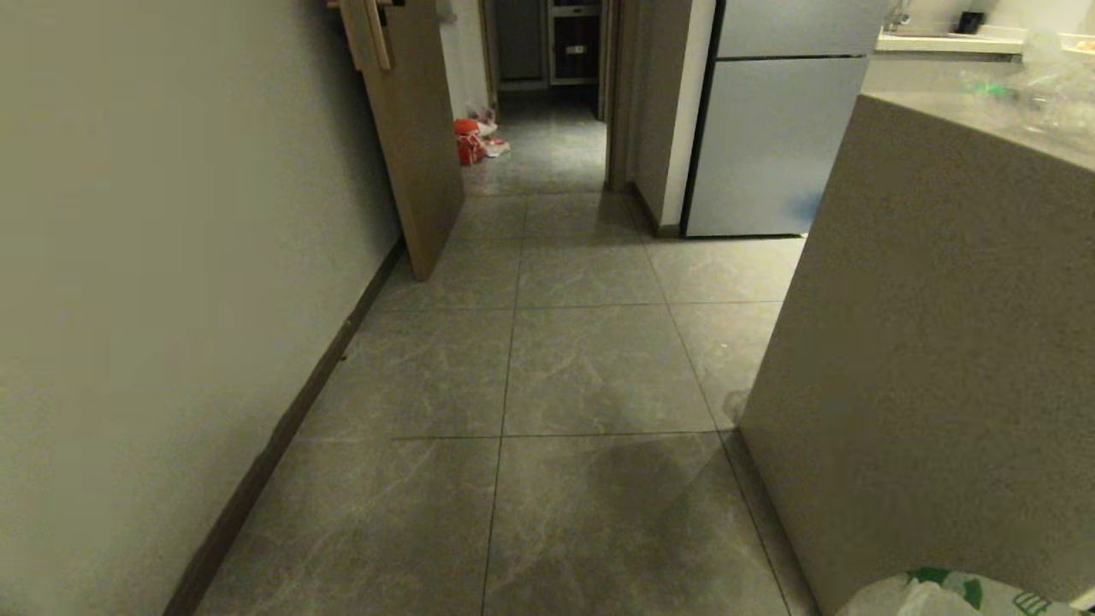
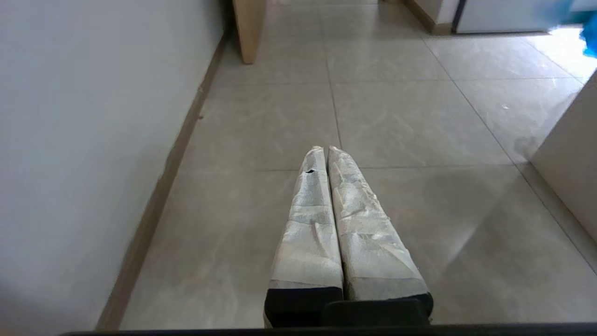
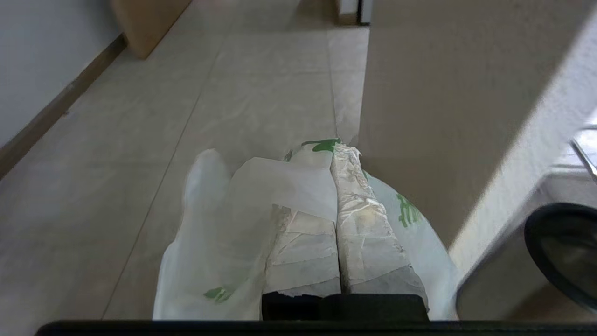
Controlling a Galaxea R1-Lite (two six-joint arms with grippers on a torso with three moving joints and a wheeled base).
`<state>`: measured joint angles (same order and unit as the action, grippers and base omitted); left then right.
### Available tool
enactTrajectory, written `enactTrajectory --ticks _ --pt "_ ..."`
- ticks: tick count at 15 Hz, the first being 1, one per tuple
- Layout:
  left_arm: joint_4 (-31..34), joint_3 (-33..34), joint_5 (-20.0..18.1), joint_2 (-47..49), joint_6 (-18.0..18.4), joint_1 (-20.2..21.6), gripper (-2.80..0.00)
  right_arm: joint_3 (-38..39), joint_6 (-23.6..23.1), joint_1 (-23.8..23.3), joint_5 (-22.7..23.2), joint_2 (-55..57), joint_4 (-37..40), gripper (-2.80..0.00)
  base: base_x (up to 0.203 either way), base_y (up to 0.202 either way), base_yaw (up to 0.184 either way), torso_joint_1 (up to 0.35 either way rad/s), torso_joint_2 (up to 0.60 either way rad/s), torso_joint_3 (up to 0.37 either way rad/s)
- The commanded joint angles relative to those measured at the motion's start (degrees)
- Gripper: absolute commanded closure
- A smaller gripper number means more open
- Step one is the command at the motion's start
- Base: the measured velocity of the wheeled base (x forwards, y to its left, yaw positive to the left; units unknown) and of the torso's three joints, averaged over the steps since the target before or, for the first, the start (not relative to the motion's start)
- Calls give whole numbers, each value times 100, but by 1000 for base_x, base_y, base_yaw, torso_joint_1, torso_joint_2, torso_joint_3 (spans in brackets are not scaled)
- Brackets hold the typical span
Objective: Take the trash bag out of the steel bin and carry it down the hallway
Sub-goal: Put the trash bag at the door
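The trash bag, thin white plastic with green printing, hangs from my right gripper, whose taped fingers are shut on its upper part; plastic drapes over one finger. The bag's top also peeks in at the head view's bottom right corner, trash bag. A thing with a black ring rim is on the counter, to the right of the bag. My left gripper is shut and empty, held level over the hallway floor of grey marbled tiles.
A beige counter block stands close on the right. A plain wall with dark baseboard runs along the left. Ahead, a wooden door stands ajar, a white fridge is on the right, and a red-orange bag lies far down.
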<state>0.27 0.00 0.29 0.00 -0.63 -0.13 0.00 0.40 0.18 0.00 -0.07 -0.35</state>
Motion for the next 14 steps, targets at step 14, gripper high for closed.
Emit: enactTrajectory --ticks 14 --pt "0 9 6 0 -7 -4 0 18 0 -1 0 -10 0 0 189 0 1 2 3 3"
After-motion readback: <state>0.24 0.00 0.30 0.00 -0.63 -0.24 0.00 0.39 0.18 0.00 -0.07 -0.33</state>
